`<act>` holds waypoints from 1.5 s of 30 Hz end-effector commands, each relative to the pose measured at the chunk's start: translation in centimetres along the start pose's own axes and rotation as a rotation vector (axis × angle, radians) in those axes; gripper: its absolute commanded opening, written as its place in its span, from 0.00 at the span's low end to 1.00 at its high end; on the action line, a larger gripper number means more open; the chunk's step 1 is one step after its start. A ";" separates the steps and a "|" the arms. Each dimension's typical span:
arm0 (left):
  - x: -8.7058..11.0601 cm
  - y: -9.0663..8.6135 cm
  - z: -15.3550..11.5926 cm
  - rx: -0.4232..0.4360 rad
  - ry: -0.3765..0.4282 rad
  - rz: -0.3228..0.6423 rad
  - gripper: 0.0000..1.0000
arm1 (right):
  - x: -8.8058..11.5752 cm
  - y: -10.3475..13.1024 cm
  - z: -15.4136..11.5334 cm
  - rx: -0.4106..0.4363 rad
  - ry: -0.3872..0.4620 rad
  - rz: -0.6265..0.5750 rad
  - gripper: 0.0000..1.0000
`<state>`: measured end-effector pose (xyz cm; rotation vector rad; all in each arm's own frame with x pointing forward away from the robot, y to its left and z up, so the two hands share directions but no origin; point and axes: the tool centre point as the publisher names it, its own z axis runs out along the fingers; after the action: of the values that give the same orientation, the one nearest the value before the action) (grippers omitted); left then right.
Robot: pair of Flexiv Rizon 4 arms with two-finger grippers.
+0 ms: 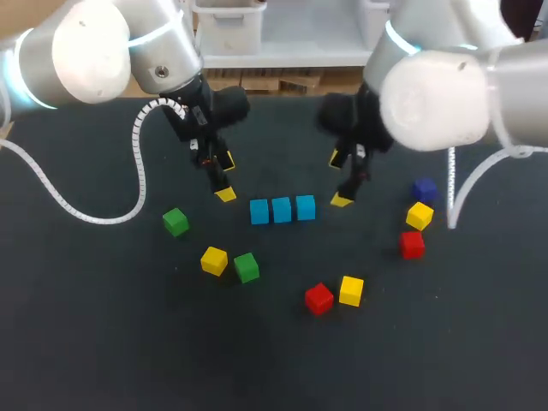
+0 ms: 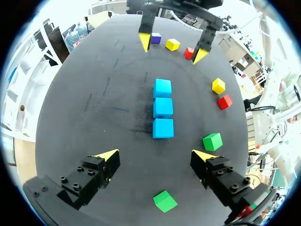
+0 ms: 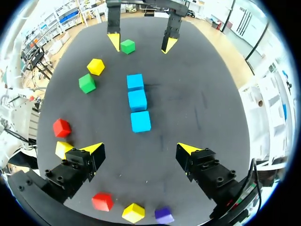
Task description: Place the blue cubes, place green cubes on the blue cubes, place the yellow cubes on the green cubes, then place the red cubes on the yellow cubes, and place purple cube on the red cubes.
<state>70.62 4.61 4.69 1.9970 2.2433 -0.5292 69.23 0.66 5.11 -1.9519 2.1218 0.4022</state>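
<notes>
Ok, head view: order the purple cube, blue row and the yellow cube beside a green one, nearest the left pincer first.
1. blue row, just right of the left pincer
2. yellow cube, nearer the front edge
3. purple cube, far right

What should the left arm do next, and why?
Probably shift the open left gripper over the leftmost green cube to grasp it: the three blue cubes already sit in a row, bare on top, and green goes on next.
</notes>
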 end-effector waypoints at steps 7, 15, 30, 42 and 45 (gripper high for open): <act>0.1 -0.1 0.0 -0.002 -0.002 0.002 1.00 | 2.8 2.0 -4.0 0.018 -0.070 0.035 1.00; 0.1 -0.1 0.0 -0.002 -0.002 0.002 1.00 | 4.7 2.8 -6.1 0.032 -0.086 0.057 1.00; 0.1 -0.1 0.0 -0.002 -0.002 0.002 1.00 | 6.7 3.9 -8.1 0.032 -0.099 0.049 1.00; 1.3 -0.2 -0.2 -0.013 -0.006 -0.043 1.00 | 6.7 3.9 -8.1 0.032 -0.099 0.049 1.00; 1.9 -0.9 -0.5 -0.020 -0.010 -0.073 1.00 | 6.7 3.9 -8.1 0.032 -0.099 0.049 1.00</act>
<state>70.69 5.82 4.50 1.9311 2.3200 -0.5265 64.87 -8.09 10.54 -1.8269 2.1065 0.4586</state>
